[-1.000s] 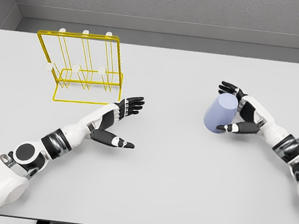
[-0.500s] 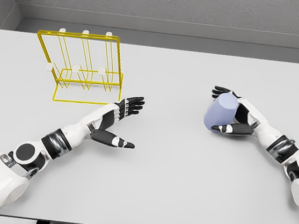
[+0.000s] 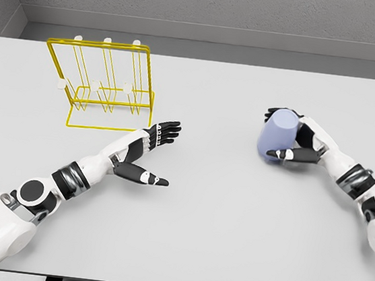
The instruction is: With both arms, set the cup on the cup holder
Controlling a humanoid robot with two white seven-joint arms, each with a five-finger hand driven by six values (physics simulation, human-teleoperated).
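Note:
A pale lilac cup (image 3: 277,135) stands on the white table (image 3: 221,205) at the right, leaning slightly. My right hand (image 3: 290,135) wraps it from the right, its fingers behind the top and its thumb across the lower front, shut on the cup. The yellow wire cup holder (image 3: 102,83) with white-tipped pegs stands at the back left. My left hand (image 3: 156,147) lies open on the table just right of and in front of the holder, fingers stretched out, holding nothing.
A grey wall runs along the table's far edge. A wide stretch of bare table separates the two hands.
My right hand has closed around the cup, its thumb coming across the front. The cup has shifted slightly and stands more upright. The left arm has not moved.

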